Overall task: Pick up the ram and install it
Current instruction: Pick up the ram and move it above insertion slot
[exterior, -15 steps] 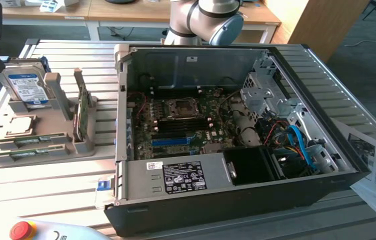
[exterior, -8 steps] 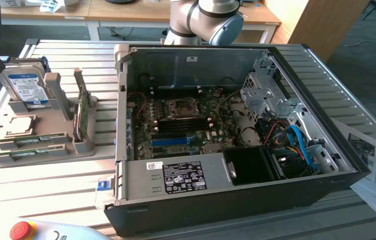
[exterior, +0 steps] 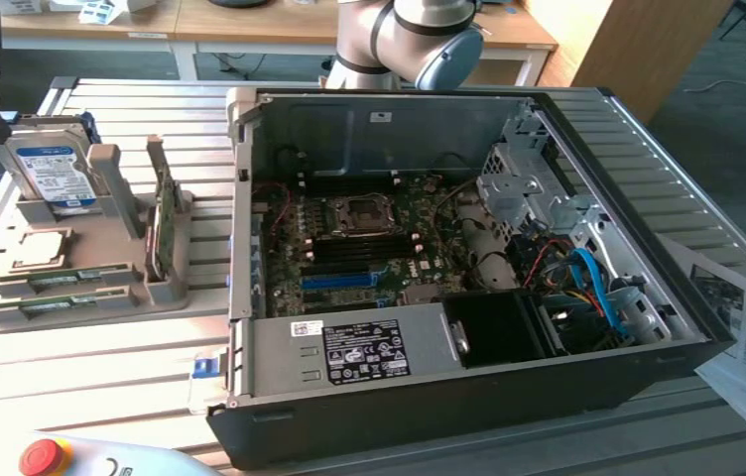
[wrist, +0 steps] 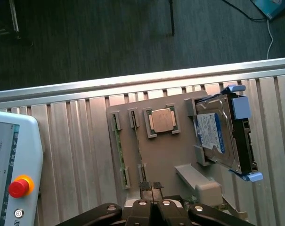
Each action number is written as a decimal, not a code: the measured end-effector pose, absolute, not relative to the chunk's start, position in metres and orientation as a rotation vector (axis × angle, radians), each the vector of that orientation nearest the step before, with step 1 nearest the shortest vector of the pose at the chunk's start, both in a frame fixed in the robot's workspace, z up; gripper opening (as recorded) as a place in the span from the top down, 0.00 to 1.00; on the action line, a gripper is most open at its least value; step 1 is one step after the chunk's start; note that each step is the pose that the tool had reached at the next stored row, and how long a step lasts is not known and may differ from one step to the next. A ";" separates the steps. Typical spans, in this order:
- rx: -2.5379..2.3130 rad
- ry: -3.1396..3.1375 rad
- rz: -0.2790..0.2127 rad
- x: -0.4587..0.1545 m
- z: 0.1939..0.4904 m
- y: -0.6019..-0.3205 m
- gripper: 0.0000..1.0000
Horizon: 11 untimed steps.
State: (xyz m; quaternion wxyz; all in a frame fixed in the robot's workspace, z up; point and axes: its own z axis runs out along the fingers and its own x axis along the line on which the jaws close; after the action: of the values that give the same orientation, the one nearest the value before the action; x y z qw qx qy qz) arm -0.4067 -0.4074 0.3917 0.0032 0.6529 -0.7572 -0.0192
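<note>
I read gripper [wrist: 151,186] clenched, nothing grasped, above tray [wrist: 170,150]; ram [wrist: 117,143] just beyond fingertips, untouched.

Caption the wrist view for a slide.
Shut end effector over the tray holding ram, CPU and hard drive.

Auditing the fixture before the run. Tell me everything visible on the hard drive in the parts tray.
The hard drive is a silver metal-cased unit with a white-and-blue label, fitted in a carrier with blue plastic end pieces and a dark side rail. It stands on edge, leaning slightly, in a cradle at one end of the grey parts tray, held by the tray's upright supports. Nothing else touches it.
</note>
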 end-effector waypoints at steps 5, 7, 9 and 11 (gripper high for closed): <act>2.048 -2.374 -0.060 -0.407 0.392 -0.407 0.90; 2.060 -2.363 -0.060 -0.407 0.392 -0.407 0.90; 2.080 -2.345 -0.059 -0.407 0.392 -0.407 0.90; 2.100 -2.327 -0.059 -0.407 0.392 -0.407 0.90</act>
State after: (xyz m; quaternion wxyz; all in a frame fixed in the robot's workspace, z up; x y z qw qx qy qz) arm -0.4068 -0.4075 0.3916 0.0033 0.6698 -0.7423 -0.0189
